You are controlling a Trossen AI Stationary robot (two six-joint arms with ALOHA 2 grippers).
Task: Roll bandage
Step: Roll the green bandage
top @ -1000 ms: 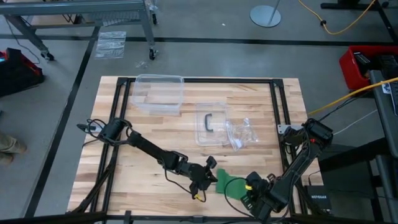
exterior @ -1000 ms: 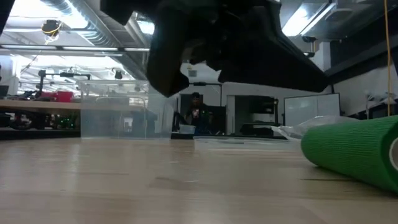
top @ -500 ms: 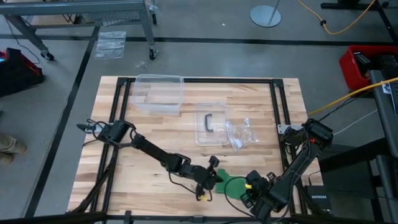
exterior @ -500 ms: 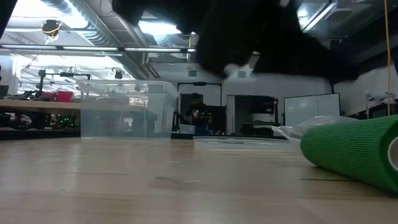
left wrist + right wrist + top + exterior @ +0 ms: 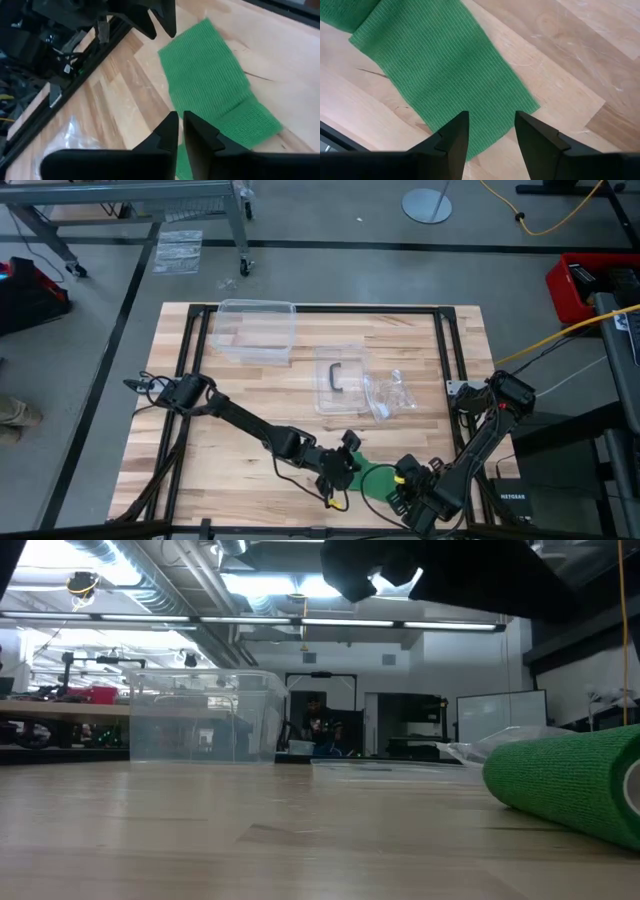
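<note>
- bandage (image 5: 377, 479) lies on the wooden table (image 5: 240, 390), near the front edge, right of centre; bright green cloth, flat strip with a rolled part
- low view: rolled end of the bandage (image 5: 575, 785) sits on the tabletop at the right of that picture, dark arm body overhead
- left gripper (image 5: 347, 469) reaches in from the left side, tip at the bandage's left edge; high view cannot settle whether it touches
- left wrist view: left fingers (image 5: 167, 131) nearly pressed together, only a thin gap, nothing seen pinched between them; green bandage (image 5: 215, 85) spread just past the tips, a folded thicker part to one side
- right gripper (image 5: 400, 480) sits at the bandage's right end, close to the table's front edge
- right wrist view: right fingers (image 5: 452, 135) spread apart, released, with the bandage (image 5: 440, 65) flat on the wood beneath and showing through the gap; grasping nothing
- the two grippers are near each other, bandage between them
- clear plastic bin (image 5: 255, 330) at the back left of the table, well apart from the bandage
- clear lid with dark handle (image 5: 337, 377) mid-table, crumpled clear plastic bag (image 5: 390, 393) just beside it on the right
</note>
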